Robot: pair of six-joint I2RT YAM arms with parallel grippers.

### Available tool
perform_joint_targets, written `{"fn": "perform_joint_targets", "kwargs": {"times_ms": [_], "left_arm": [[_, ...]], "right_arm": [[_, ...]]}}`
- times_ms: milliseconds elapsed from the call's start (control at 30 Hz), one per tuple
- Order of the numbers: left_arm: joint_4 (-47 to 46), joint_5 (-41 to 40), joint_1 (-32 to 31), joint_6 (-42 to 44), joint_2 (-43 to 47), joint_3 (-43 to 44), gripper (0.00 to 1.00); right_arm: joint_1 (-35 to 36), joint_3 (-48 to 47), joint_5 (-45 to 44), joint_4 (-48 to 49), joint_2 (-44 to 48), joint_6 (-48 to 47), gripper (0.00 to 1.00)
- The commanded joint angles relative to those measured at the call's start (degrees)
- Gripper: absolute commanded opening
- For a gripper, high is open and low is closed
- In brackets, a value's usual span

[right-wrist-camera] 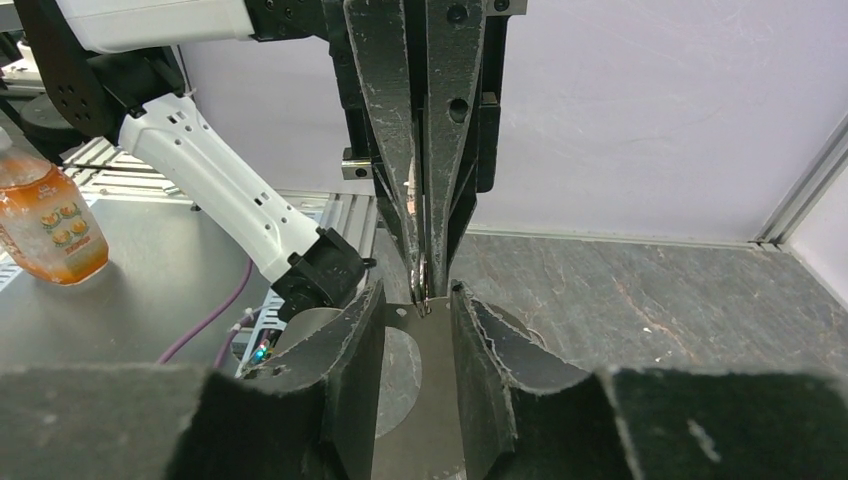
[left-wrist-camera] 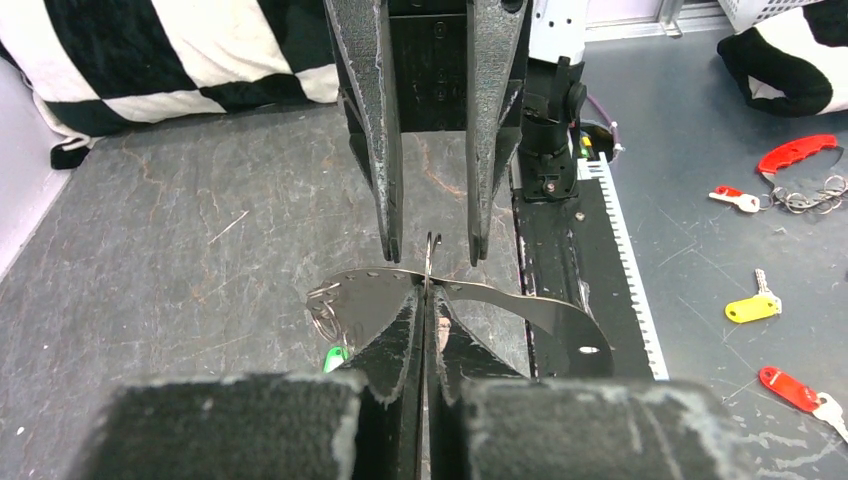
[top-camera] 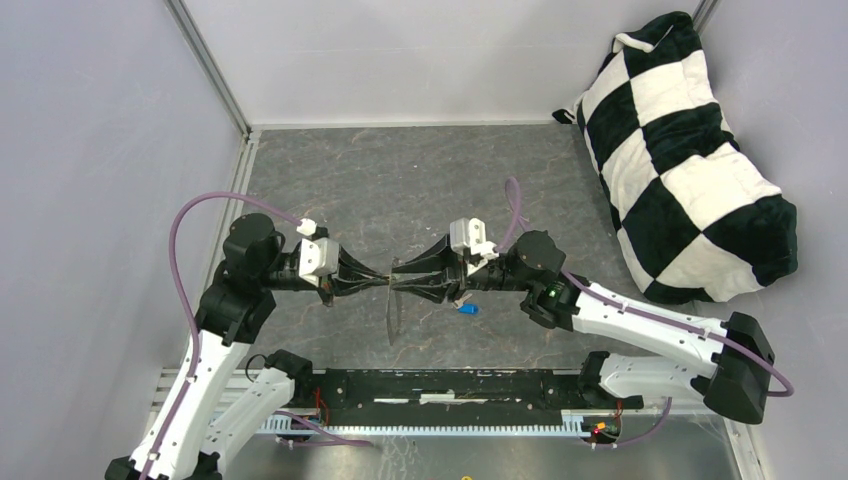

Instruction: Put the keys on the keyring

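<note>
Work cell, overhead and wrist views. A dark grey, stone-veined tabletop (top-camera: 400, 170) is enclosed on the left, rear and right by pale lavender-grey wall panels (top-camera: 100, 150). The panels are joined at the corners by aluminium frame posts (top-camera: 212, 70). A black-and-white checkered plush cushion (top-camera: 680, 160) lies against the right wall at the far corner. A black mounting rail (top-camera: 440, 385) runs along the near edge. Beyond it, a grey metal bench surface (left-wrist-camera: 700, 250) carries an orange drink bottle (right-wrist-camera: 40, 215), a loose yellow-tagged key (left-wrist-camera: 750, 305) and a red-tagged key (left-wrist-camera: 795, 388). Illumination is even; shadows are soft.
</note>
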State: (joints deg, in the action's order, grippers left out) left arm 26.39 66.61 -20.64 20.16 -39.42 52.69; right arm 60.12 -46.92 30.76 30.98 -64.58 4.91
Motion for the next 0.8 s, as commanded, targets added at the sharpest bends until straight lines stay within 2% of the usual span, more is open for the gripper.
{"fn": "perform_joint_targets", "kwargs": {"times_ms": [0,100,233,300,333,400,467,633,767], "left_arm": [[-1.66,2.34,0.1,-1.51,0.2,0.75,0.02],[-1.14,2.76,0.08,-1.18,0.05,0.92,0.02],[-0.24,2.95,0.12,-0.31,-0.08,0.91,0.02],[1.27,3.08,0.12,0.35,-0.41,1.22,0.03],[2.25,2.89,0.09,1.04,-0.68,1.5,0.11],[6.21,2.48,0.12,3.91,-1.66,2.81,0.25],[10.34,2.26,0.08,6.98,-2.79,4.15,0.3],[14.05,2.28,0.08,8.45,-4.58,5.82,0.31],[14.04,2.98,0.12,8.11,-4.66,6.26,0.25]], "right_arm": [[0.04,-1.51,-0.73,3.64,-0.5,1.21,0.33],[0.09,-1.9,-1.0,3.5,-1.12,1.73,0.27],[0.09,-2.58,-1.1,2.59,-1.41,2.09,0.08],[0.04,-3.52,-1.49,0.08,-1.59,1.95,0.02],[0.09,-4.32,-1.56,-1.61,-1.67,1.73,0.0],[0.09,-6.27,-1.51,-6.58,-2.02,0.33,0.01],[0.08,-7.37,-1.26,-10.26,-2.1,-0.82,0.01],[0.08,-10.03,-0.98,-16.0,-2.38,-3.63,0.01],[0.08,-12.0,-0.76,-18.64,-2.74,-4.47,0.01]]}}
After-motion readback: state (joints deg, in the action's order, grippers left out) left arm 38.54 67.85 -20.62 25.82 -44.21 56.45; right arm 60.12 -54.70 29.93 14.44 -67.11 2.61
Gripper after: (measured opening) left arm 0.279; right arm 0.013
